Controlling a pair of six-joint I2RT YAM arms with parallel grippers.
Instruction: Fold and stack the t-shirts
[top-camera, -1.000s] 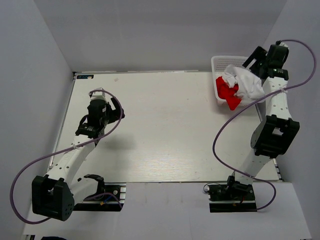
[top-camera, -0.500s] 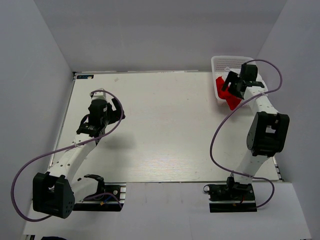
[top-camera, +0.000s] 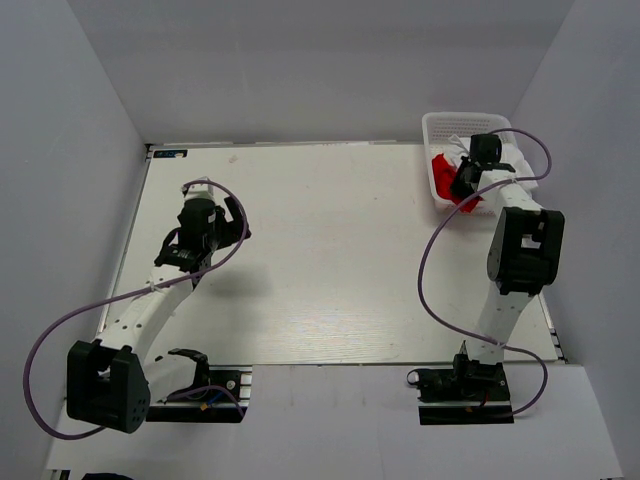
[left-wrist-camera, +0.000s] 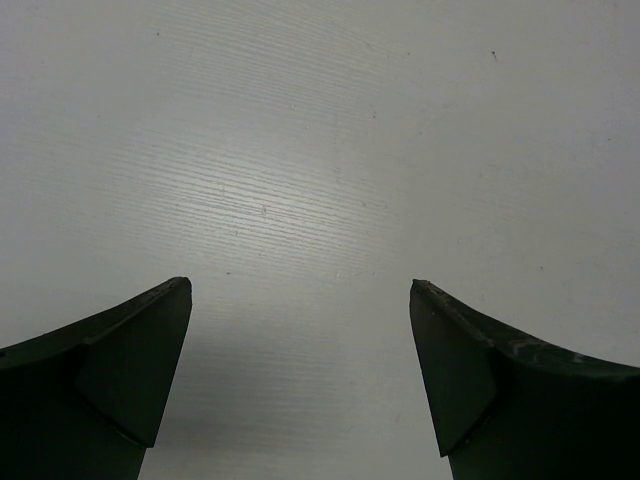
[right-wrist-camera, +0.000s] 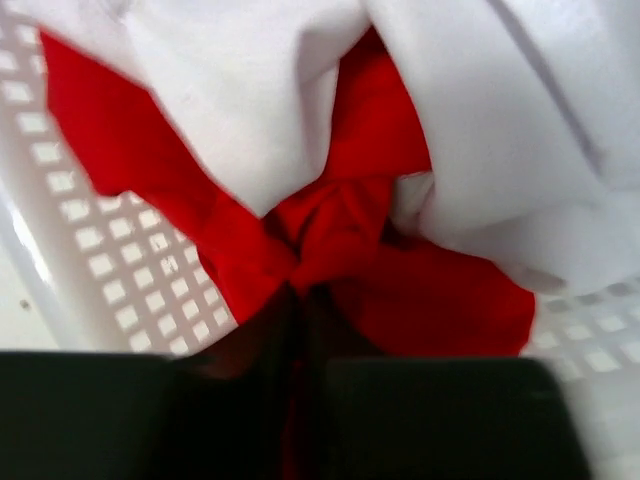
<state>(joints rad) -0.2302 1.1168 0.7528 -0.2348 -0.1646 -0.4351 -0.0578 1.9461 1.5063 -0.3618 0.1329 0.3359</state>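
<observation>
Both t-shirts lie bunched in the white mesh basket (top-camera: 433, 125) at the table's far right. The red t-shirt (right-wrist-camera: 350, 235) sits under folds of the white t-shirt (right-wrist-camera: 500, 120). My right gripper (right-wrist-camera: 300, 295) is down in the basket, shut on a pinched fold of the red t-shirt (top-camera: 440, 165); in the top view its fingers show dark against the red t-shirt. My left gripper (left-wrist-camera: 300, 290) hangs open over bare table at the left, nothing between its dark fingers (left-wrist-camera: 130, 360). The left gripper (top-camera: 236, 213) shows open from above too.
The basket's mesh wall (right-wrist-camera: 90, 250) stands close on the left of the right gripper. The white tabletop (top-camera: 330, 250) lies between the two arms. Grey walls close in the table on the left, back and right.
The right arm has come down from above the basket into it, and its jaws have closed on the red cloth. The left arm has stayed where it was.
</observation>
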